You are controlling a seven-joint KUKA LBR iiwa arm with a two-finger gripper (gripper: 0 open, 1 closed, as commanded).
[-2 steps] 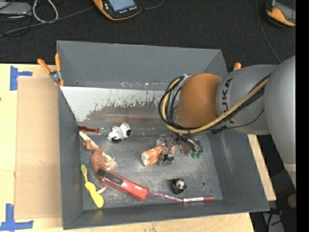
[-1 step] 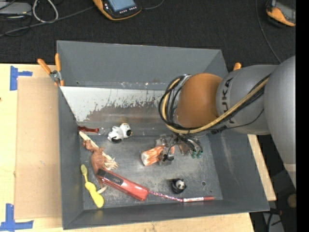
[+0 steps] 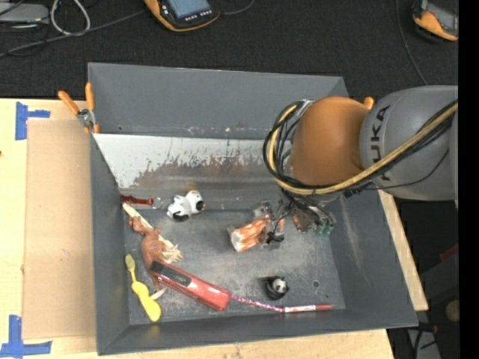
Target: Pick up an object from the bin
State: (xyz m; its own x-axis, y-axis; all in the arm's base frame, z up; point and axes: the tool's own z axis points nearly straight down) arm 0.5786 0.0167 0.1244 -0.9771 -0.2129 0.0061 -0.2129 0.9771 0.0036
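**Gripper beside the orange packet**

In the grey bin, the gripper hangs at the right end of a crumpled orange-and-white packet mid-floor. A small black round thing lies nearer the front edge.

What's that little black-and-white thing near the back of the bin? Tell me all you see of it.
The black-and-white toy is small and rounded, white with black patches, seemingly plastic; what figure it is I cannot tell. It lies on the bin floor at the foot of the back wall, left of centre, touching nothing else.
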